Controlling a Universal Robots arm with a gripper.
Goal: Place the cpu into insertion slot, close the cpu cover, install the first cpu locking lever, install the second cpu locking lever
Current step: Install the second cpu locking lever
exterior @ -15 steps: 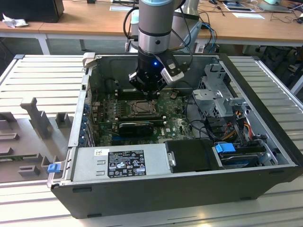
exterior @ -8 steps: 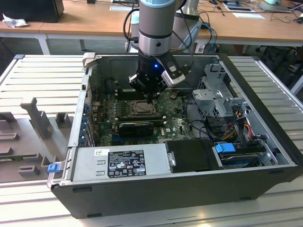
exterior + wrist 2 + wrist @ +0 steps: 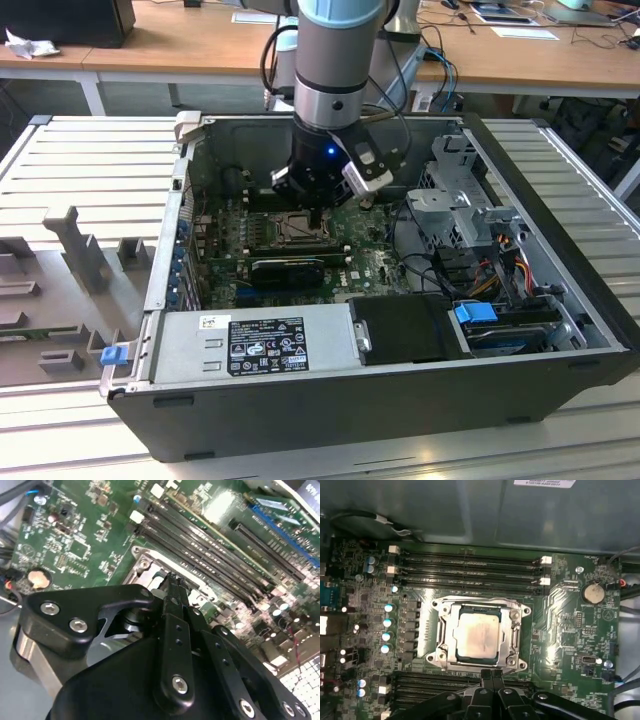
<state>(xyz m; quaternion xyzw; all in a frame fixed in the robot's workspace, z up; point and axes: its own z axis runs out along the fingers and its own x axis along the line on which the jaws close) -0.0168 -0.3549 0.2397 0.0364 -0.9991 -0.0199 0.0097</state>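
Note:
The cpu (image 3: 477, 636), a pale silver square chip, lies in its socket on the green motherboard (image 3: 570, 630). The cpu cover (image 3: 510, 630), a grey metal frame, lies flat around the chip's edges. My gripper (image 3: 491, 672) hovers at one edge of the socket, its two black fingers pressed together with nothing between them. In the second wrist view the gripper (image 3: 173, 577) points its tips down at the socket's metal frame (image 3: 145, 562). In the exterior view the gripper (image 3: 318, 218) hangs inside the open computer case, right over the socket (image 3: 290, 228). I cannot make out the locking levers' positions.
Memory slots (image 3: 470, 565) run along both sides of the socket. A coin battery (image 3: 594, 592) sits on the board. Inside the case are a power supply (image 3: 260, 345), a drive cage (image 3: 460, 200), coloured cables (image 3: 500, 270) and an expansion card (image 3: 290, 268). Grey fixtures (image 3: 70, 250) stand at the exterior view's left.

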